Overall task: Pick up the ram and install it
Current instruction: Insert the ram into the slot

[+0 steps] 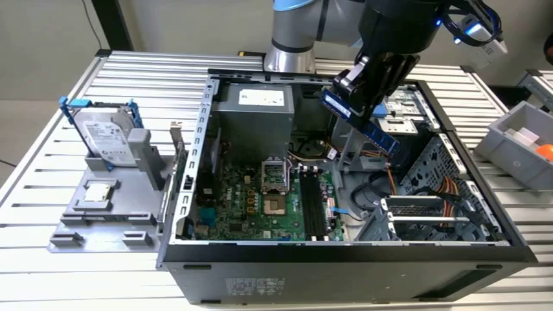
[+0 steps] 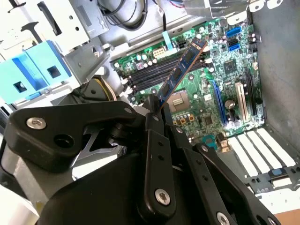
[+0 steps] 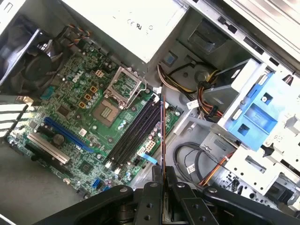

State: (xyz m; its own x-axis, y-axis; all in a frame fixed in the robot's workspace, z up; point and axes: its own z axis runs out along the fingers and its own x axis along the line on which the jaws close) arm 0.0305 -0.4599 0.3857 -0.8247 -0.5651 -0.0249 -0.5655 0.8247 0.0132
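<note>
Carrying was the step in hand: jaws of the gripper [image 1: 370,97] clamped on the ram [image 1: 373,128], held tilted above the open case, needing alignment over the black memory slots [image 1: 313,206].

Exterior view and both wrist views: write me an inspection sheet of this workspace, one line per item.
Surface: ribbed metal table carrying an open computer case.
Job's things: the ram is held in the air above the case, tilted; the black memory slots on the motherboard are empty.
Clutter: hard drive in a blue frame and a square processor chip on a grey stand, at the exterior view's left; grey bin at its right.
Grippers: claw shut on the ram.
Cables: orange and yellow wire bundle inside the case, beside the blue drive bay.
Surroundings: plain wall behind the table.
</note>
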